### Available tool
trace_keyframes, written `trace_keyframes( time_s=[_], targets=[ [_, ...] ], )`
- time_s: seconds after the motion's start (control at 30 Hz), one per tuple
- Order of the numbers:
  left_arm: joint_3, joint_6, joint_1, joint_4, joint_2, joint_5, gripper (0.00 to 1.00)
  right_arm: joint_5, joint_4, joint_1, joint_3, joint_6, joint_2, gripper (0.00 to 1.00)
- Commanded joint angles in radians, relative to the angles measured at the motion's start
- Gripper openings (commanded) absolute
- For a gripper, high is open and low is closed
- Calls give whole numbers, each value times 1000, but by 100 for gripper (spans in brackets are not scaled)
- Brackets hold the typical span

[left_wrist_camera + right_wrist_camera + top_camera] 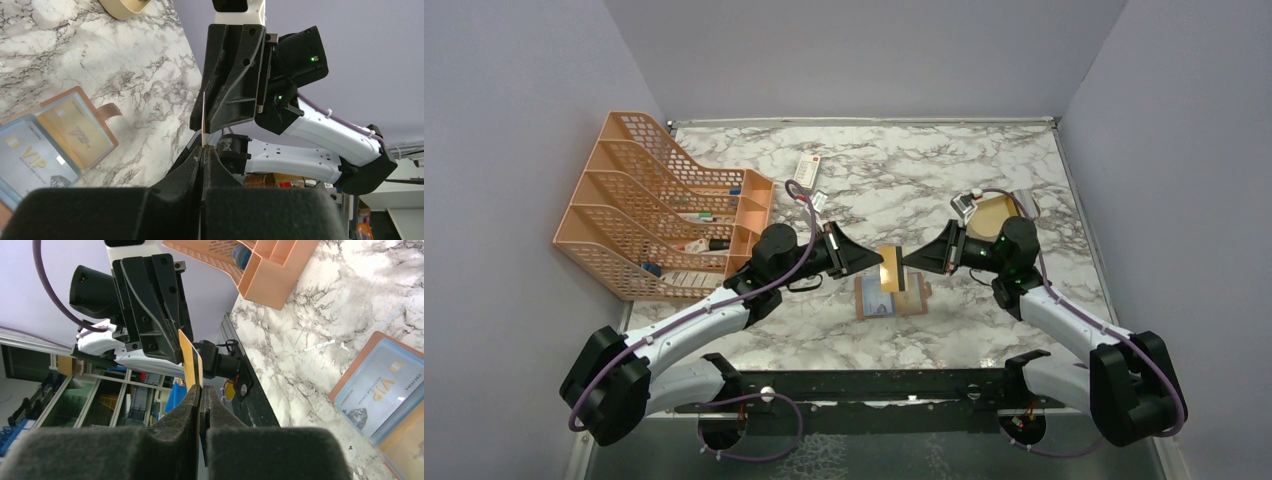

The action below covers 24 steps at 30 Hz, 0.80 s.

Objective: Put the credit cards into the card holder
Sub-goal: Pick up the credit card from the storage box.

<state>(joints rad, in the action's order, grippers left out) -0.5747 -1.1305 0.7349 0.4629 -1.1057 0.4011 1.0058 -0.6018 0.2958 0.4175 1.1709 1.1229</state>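
A gold credit card (890,268) hangs about level in the air between both grippers, high above the card holder (864,302). My left gripper (879,263) is shut on the card's left edge, which is a thin line (203,115) running into its tips (202,147). From the right, my right gripper (906,262) has its jaws close together round the same card (189,357) at its tips (201,387). The brown card holder (107,112) lies open and flat, with a pale blue VIP card (30,160) and a gold card (75,132) in its slots.
An orange mesh file rack (664,200) stands at the left. A tan shallow box (994,215) sits behind the right arm. A white remote-like item (808,170) lies at the back middle. The black base rail (874,385) runs along the near edge.
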Motion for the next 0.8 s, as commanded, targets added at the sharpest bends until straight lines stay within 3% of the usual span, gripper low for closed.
trace_keyframes(
  time_s=[0.0,0.17,0.4,0.53,0.77],
  targets=[
    [34,38,0,52,3,7,0,23,95,8,6,-96,11,23],
    [77,54,0,45,3,-20,0,-64,292,8,36,-228,-20,38],
    [72,115,-3,-101,-22,-96,0,-377,713,8,160,-604,2,41],
    [37,150,-6,-178,-72,-117,0,-495,799,7,206,-717,68,43],
    [0,166,-15,-191,-185,-75,0,-519,835,8,248,-780,233,49]
  ],
)
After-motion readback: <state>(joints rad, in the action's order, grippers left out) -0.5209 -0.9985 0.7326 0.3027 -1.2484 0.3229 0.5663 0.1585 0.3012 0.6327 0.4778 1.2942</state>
